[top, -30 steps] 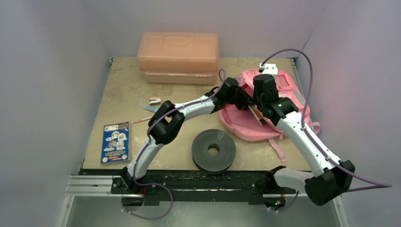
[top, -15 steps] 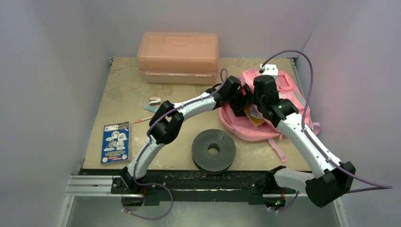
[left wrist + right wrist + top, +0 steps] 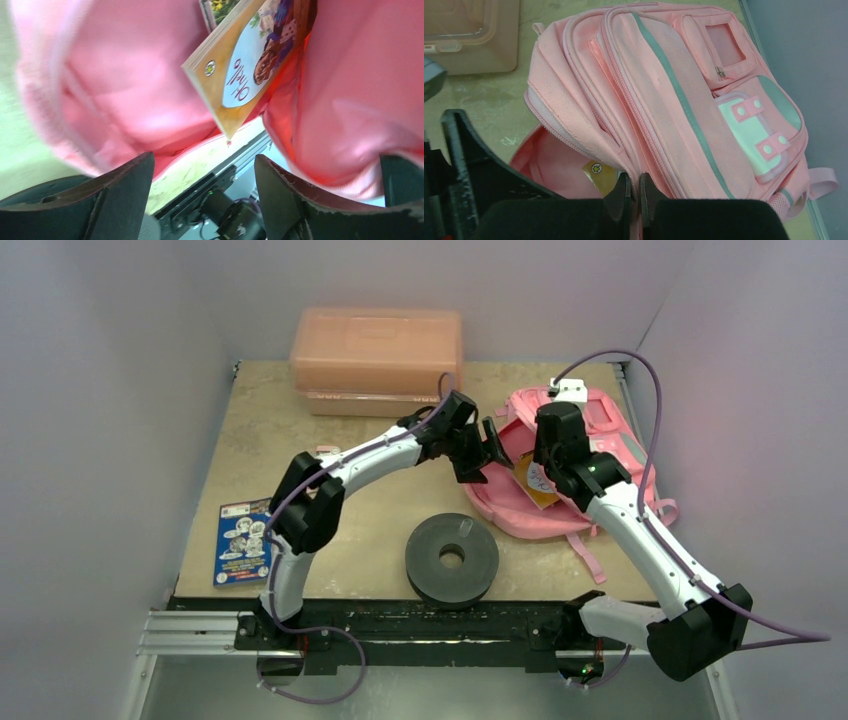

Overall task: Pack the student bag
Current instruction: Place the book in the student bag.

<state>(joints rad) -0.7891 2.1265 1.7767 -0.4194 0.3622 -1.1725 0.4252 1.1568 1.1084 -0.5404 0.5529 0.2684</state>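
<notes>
While the right end effector [image 3: 634, 179] pinches the student bag [image 3: 684, 100], the left end effector [image 3: 202, 159] stands released.

Left wrist view: orange-covered book [image 3: 240, 75] stands in the opening of the student bag [image 3: 125, 100]. One word in red script sits on the cover's white oval, seen turned on its side. The first letter reads as "O"; the rest cannot be made out with certainty (the loops run together). Small round emblem [image 3: 210, 68] at the cover's corner, its marks too small to read. Top view: blue booklet [image 3: 245, 540] has a printed cartoon cover, lettering too small to read.
</notes>
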